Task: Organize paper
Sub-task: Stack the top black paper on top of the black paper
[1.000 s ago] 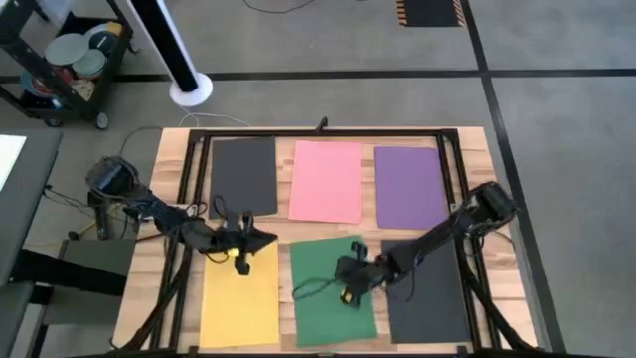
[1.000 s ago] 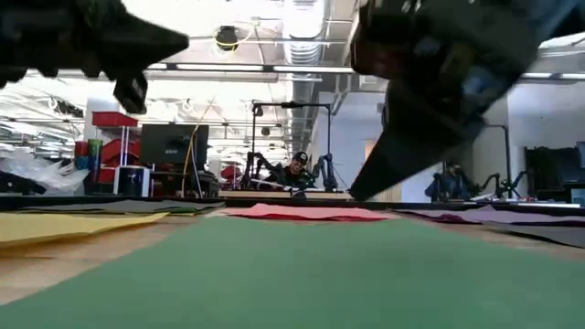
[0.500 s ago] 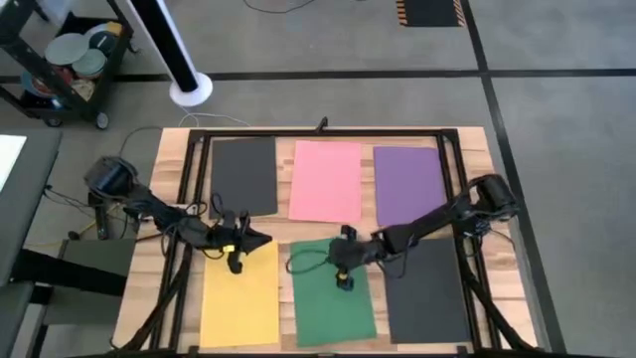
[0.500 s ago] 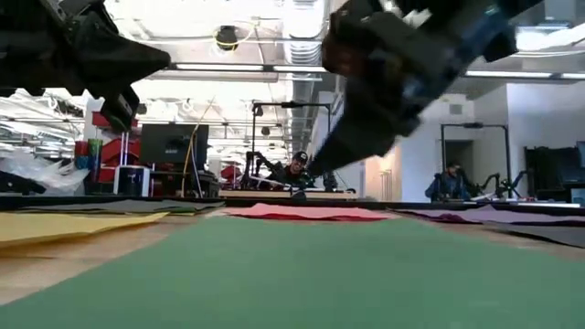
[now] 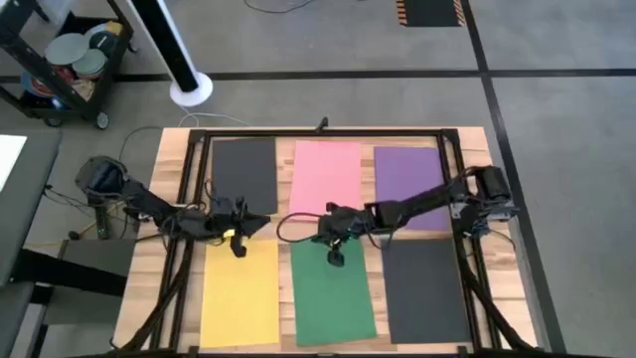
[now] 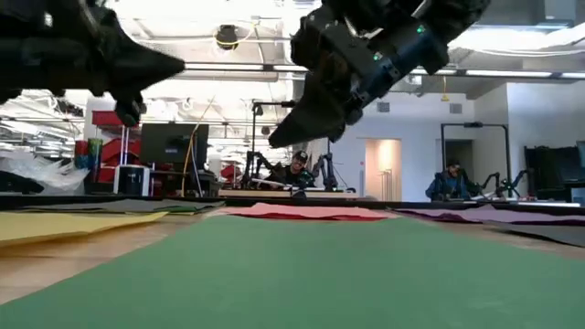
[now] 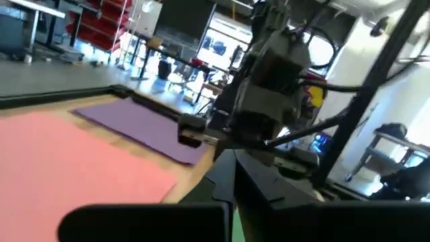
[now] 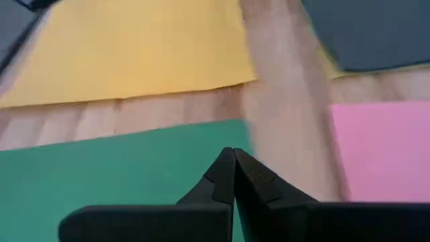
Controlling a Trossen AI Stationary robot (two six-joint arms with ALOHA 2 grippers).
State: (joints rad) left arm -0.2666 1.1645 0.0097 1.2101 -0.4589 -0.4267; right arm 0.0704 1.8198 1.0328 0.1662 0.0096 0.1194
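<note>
Six paper sheets lie flat on the wooden table: black (image 5: 244,175), pink (image 5: 326,181) and purple (image 5: 409,186) in the far row, yellow (image 5: 240,294), green (image 5: 333,295) and a second black sheet (image 5: 425,290) in the near row. My left gripper (image 5: 260,226) is shut and hovers over the yellow sheet's far edge, pointing right. My right gripper (image 5: 320,235) is shut and hovers over the green sheet's far edge (image 8: 168,131), pointing left. In the low view both grippers, left (image 6: 178,66) and right (image 6: 276,128), hang clear above the table.
A black metal frame (image 5: 318,135) runs around the sheets on the table. Bare wood strips (image 5: 283,229) separate the rows. A cart (image 5: 60,70) and a white pole base (image 5: 189,88) stand on the floor beyond the far left corner. People sit in the room behind (image 6: 297,169).
My right gripper has risen from low over the green sheet's middle and gone toward the far edge and the left, ending over the sheet's far edge. My left gripper has edged slightly toward the far edge. The sheets lie as before.
</note>
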